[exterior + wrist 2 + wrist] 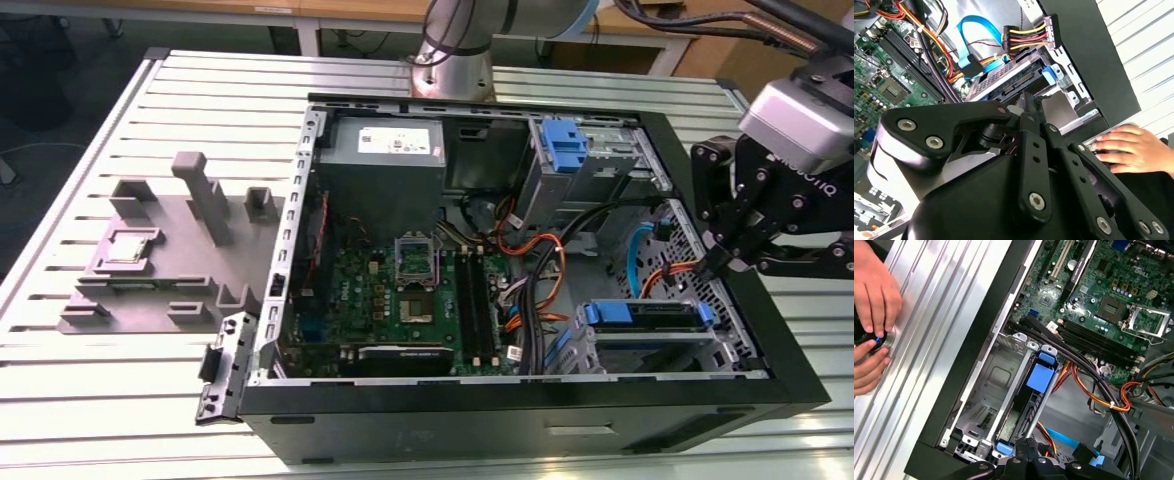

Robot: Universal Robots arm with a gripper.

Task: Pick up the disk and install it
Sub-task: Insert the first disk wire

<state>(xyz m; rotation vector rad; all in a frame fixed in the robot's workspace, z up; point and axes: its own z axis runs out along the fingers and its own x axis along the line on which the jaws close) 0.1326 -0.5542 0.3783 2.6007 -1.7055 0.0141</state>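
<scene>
disk (646, 317) seated in lower drive bay | jaws (731, 262) just above it, apart | jaws state: cannot tell

Slatted aluminium worktop (120, 390), wooden desks (334, 12) behind it, dark floor (54, 90) on exterior view's left.

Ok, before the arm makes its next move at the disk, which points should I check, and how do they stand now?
1. Disk lying in its bay: ok.
2. Gripper near the disk: ok.
3. Grip on the disk: cannot tell.
4. Black cables away from the bay: not ok, they run just beside it.
5. Person's hand away from the case: not ok, it rests on the table alongside.
</scene>
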